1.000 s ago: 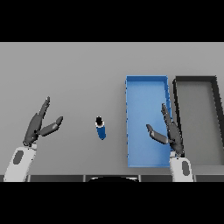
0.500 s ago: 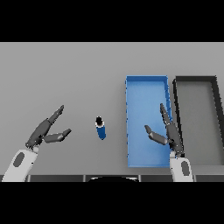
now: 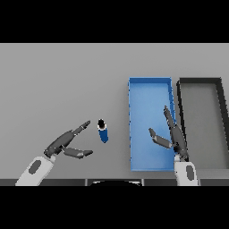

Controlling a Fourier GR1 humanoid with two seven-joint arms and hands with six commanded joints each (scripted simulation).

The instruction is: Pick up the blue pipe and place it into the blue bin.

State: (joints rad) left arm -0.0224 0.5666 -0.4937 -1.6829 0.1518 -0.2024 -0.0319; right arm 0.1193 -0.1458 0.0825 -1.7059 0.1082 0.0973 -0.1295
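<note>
The blue pipe (image 3: 103, 132), short with a dark cap, stands on the grey table near the middle. My left hand (image 3: 67, 144) lies just to its left, open, its fingers pointing at the pipe and its thumb spread below; the fingertips stop a little short of it. To the right of the pipe sits the blue bin (image 3: 149, 91), a long shallow tray. My right hand (image 3: 172, 136) hovers open over the bin's lower right part, fingers straight.
A dark grey bin (image 3: 199, 82) sits right beside the blue bin on its right. Grey table stretches to the left and back.
My left hand has swung right and tilted toward the pipe, closing most of the gap. The right hand has barely moved. The pipe stands where it was.
</note>
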